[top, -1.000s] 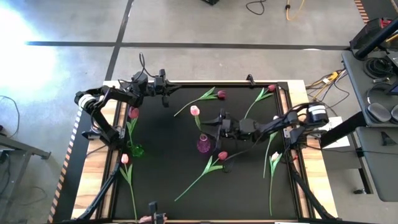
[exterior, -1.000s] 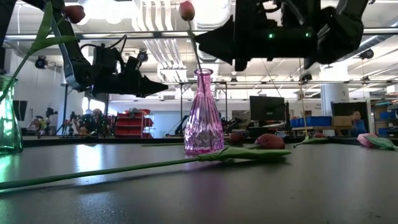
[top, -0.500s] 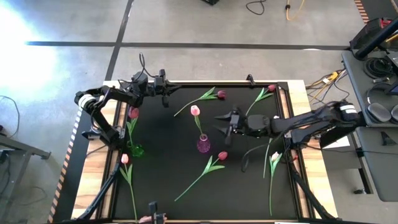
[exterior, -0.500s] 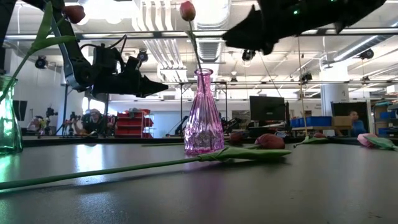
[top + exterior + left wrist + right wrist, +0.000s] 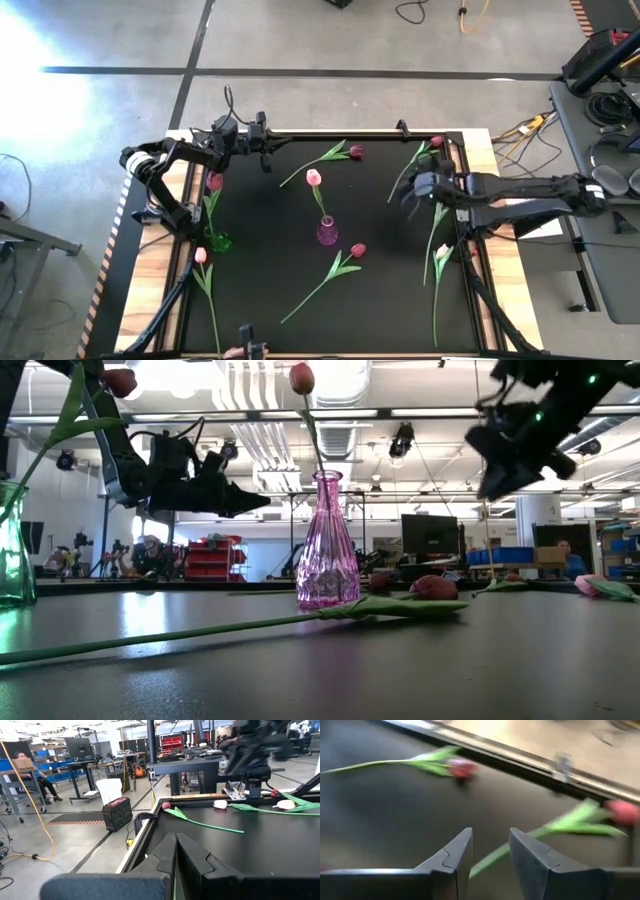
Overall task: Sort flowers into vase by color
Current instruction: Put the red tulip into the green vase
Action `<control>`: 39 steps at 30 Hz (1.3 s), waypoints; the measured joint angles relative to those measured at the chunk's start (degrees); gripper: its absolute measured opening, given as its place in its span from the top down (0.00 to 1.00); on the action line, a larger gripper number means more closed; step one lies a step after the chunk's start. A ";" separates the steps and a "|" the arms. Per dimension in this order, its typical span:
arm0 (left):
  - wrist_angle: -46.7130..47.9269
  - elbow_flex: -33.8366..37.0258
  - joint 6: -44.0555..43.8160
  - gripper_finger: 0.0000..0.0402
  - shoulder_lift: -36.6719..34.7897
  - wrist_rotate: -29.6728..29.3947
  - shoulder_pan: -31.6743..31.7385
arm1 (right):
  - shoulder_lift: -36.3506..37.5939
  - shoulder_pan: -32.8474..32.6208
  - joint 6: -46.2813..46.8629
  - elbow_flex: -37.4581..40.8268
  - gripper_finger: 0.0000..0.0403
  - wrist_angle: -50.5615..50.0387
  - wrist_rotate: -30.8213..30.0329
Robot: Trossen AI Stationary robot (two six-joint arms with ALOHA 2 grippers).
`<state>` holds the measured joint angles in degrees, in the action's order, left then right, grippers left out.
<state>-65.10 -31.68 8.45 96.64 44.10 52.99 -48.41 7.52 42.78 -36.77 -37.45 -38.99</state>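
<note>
A purple vase [image 5: 327,233] stands mid-table with one pale pink tulip [image 5: 313,178] in it, stem down in the neck. A green vase [image 5: 218,240] at the left holds a dark red tulip [image 5: 214,182]. More flowers lie flat on the black table: one at the far middle [image 5: 340,153], one at the far right [image 5: 425,152], one near the purple vase [image 5: 338,268], one at the left [image 5: 203,275], pale ones at the right [image 5: 438,262]. My right gripper [image 5: 408,190] hovers open over the right side, above a green stem [image 5: 490,859]. My left gripper [image 5: 268,152] waits shut at the far left.
The table has a raised black frame and wooden side strips [image 5: 500,270]. In the low view the purple vase [image 5: 328,545] rises in the middle and the green vase [image 5: 10,545] stands at the left. A person sits at a desk beyond the table [image 5: 31,770].
My right gripper has drawn back from beside the purple vase toward the table's right edge, rising a little and tipping its fingers downward. The pink tulip stays upright in the purple vase.
</note>
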 joint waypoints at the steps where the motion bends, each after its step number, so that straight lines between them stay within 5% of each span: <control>1: 0.00 0.00 0.00 1.00 0.00 0.00 0.00 | 0.08 2.17 1.37 0.39 0.72 -1.11 -0.06; 8: -0.02 0.00 0.37 1.00 0.00 0.02 0.00 | -3.63 19.97 4.17 2.32 0.76 -0.43 4.53; 16: -0.02 0.00 0.42 1.00 0.00 0.00 -0.02 | -13.91 34.72 3.12 4.43 0.68 12.68 10.72; 25: -0.05 0.00 -0.17 1.00 0.02 0.00 0.00 | -30.02 40.78 6.31 -0.85 0.55 13.60 9.96; 39: -0.04 0.00 -0.63 1.00 0.00 0.01 -0.01 | -45.71 43.42 6.65 -15.88 0.59 8.87 12.64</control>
<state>-65.14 -31.68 7.81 96.64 44.10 52.98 -94.13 50.94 49.43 -52.65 -28.58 -26.36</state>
